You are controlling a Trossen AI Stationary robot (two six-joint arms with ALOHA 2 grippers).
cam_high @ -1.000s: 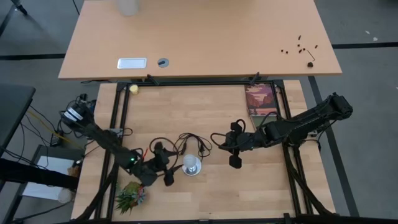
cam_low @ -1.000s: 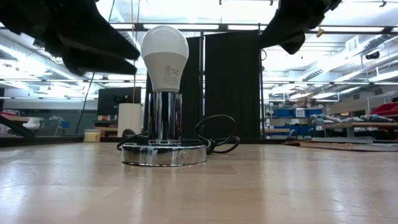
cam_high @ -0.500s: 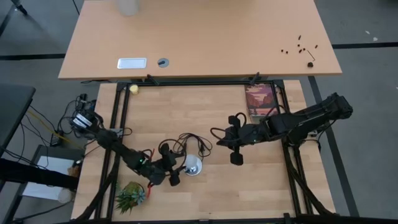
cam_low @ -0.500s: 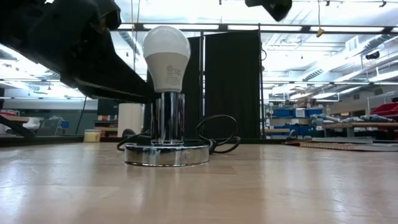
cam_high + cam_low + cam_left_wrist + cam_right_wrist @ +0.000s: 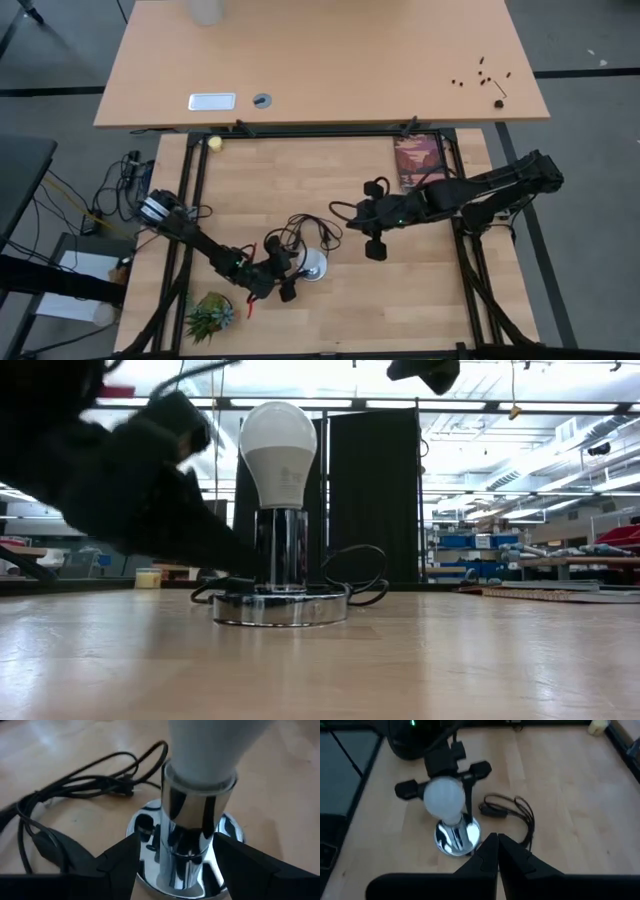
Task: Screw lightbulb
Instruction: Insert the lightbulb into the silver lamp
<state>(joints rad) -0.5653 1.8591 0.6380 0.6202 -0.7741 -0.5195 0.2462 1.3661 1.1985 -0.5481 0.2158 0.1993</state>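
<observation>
Two fingers of the left gripper [image 5: 175,857] stand wide apart, low in the frame, flanking the chrome socket [image 5: 187,842] without gripping it. The lightbulb [image 5: 279,452] sits upright in that socket. Right gripper [image 5: 497,851], pressed closed, holds nothing.

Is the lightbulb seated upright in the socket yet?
Upright: the lightbulb stands straight in the chrome socket, screw base hidden. The open left gripper straddles the socket stem.

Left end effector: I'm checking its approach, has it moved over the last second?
Yes. In the high view the left end effector has shifted toward the lamp base; its open fingers now straddle the chrome stem below the lightbulb.
</observation>
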